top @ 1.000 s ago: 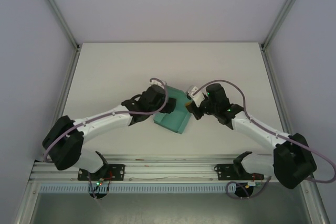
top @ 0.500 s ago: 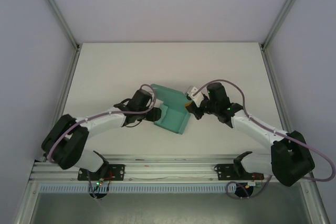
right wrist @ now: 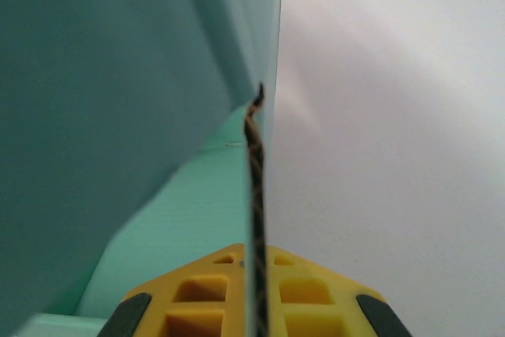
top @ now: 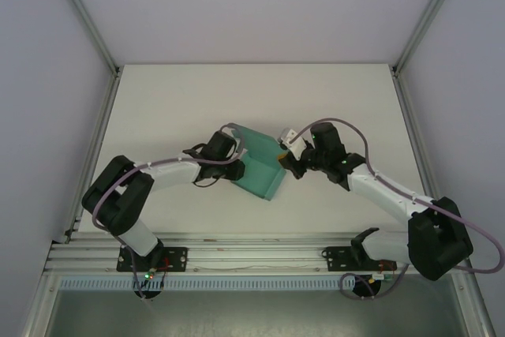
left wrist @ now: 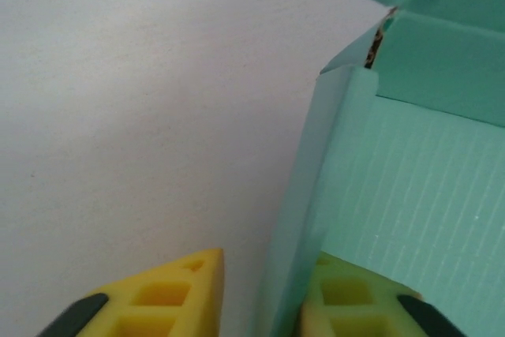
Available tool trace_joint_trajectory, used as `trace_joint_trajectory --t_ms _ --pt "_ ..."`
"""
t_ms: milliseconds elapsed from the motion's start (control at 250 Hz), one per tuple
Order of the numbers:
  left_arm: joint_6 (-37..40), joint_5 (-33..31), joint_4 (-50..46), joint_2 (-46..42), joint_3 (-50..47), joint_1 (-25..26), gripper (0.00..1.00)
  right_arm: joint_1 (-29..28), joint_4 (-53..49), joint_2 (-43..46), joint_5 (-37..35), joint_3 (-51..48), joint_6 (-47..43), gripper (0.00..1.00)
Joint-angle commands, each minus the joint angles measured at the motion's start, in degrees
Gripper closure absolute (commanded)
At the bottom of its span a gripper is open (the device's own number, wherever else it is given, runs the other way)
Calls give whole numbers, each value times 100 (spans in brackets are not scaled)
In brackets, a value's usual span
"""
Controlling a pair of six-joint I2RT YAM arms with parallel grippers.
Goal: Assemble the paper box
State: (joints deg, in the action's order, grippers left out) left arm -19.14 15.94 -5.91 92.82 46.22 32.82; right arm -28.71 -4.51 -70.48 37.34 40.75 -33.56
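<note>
**PAPER BOX BRACED AT LEFT WALL AND RAISED PANEL FOR FORMING**

**Left arm.** The left gripper [top: 235, 165] reaches in from 9 o'clock. It sets its yellow fingers [left wrist: 166, 297] astride the upright left wall of the paper box [top: 260, 170]. One finger sits outside the wall, over the table. The other sits inside, over the ribbed floor of the box. The fingers are close together, but a sliver of table shows between the outer finger and the card. The wall is not actually pinched yet. The likely purpose is to stand this wall square against the corner just ahead of the fingers.

**Workpiece.** The box is teal-green card. It rests near the table centre, slightly toward 6 o'clock. It is partly formed: the floor lies flat, the side walls are raised, and a further panel rises at its 12 o'clock edge.

**Right arm.** The right gripper [top: 289, 165] enters from 3 o'clock with its jaws clamped on the right end of the box's raised 12 o'clock panel. In the wrist view the cut edge of the card runs up from between the fingers. The likely purpose is anchoring, so that the light box does not slide or twist while the left side is worked.

**Surface and room.** The table [top: 181, 100] is white, matt and smooth. Thin card probably slips easily on it, which explains the two-sided hold. Pale wall panels [top: 252, 5] enclose it at 9, 12 and 3 o'clock, joined by aluminium posts [top: 84, 13]. Both arm bases are bolted to an aluminium rail [top: 252, 256] at 6 o'clock.
</note>
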Motion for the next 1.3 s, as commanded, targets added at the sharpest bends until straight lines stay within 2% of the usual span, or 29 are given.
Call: trace_joint_trajectory --t_ms 0,128,252,432,496,572,676,787,839,871,1007,1051,1135,1219,1295 --pt "59 -1033 -335 227 90 52 85 23 -54 43 95 258 -74 100" --pt "54 -2127 -392 448 272 485 92 15 -145 38 183 284 -63 100" --pt "-33 -3757 -829 967 642 1029 100 19 -234 27 147 332 7 100" --pt "-539 -4616 -1847 1932 1170 1196 100 21 -317 49 22 354 79 100" --pt "-552 -4656 -1894 1961 1141 1255 100 19 -363 42 -14 360 90 100" --pt "-572 -4362 -1665 1796 966 1270 100 17 -376 49 -24 361 117 100" --pt "-567 -4263 -1567 1688 870 1263 100 21 -287 60 -105 319 162 100" --pt "-347 -3894 -1468 1171 839 1271 100 27 -252 22 -159 337 157 100" --pt "-280 -3529 -1288 861 766 1269 81 46 -211 -14 -154 341 125 100" --pt "-233 -3270 -1148 659 697 1260 73 57 -163 -47 -148 329 118 100" --pt "-209 -2683 -1020 -38 618 1231 50 124 -92 -192 99 322 -171 100" --pt "-265 -2636 -1078 -212 636 1236 38 127 -18 -203 183 276 -308 100" --pt "-317 -2363 -1029 -545 552 1201 28 133 171 -238 333 214 -523 100" --pt "-375 -2102 -907 -897 380 1144 1 133 232 -354 377 259 -692 100" --pt "-450 -1975 -850 -1209 208 1031 0 134 275 -554 412 370 -808 99"
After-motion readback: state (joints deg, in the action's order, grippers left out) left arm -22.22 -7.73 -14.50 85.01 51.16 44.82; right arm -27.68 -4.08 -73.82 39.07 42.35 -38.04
